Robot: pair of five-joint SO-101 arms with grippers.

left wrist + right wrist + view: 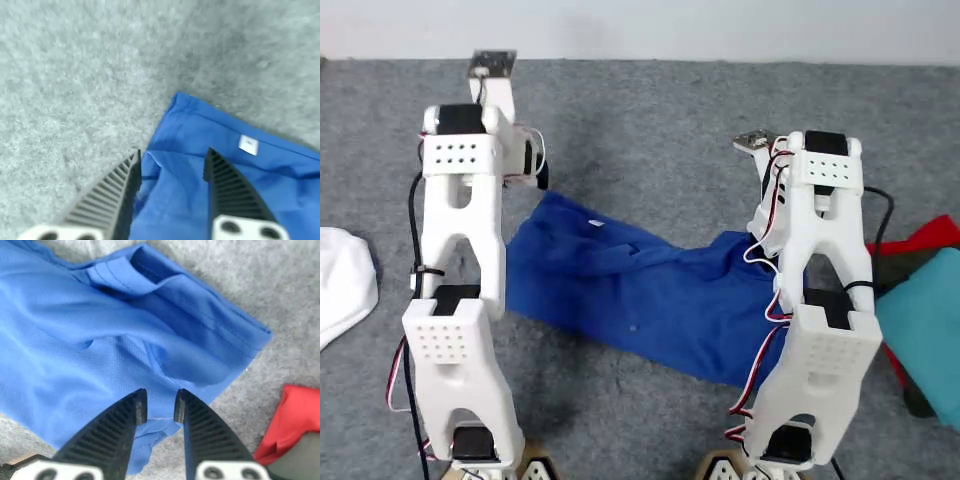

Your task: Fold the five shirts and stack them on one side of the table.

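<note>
— What are we counting here?
— We are counting five shirts: one blue shirt (640, 290), one white shirt (345, 280) at 9 o'clock, and one red shirt, one dark olive shirt and one teal shirt (925, 320) at 3 o'clock.
— How is the blue one lying?
— We are seeing it rumpled at mid-table, running from 10 to 4 o'clock, with its white label (248, 145) toward 10.
— And the grippers?
— We are seeing the left gripper (173, 155) gaping wide over the label corner. The right gripper (160, 405) is parted narrowly over the opposite edge.
</note>
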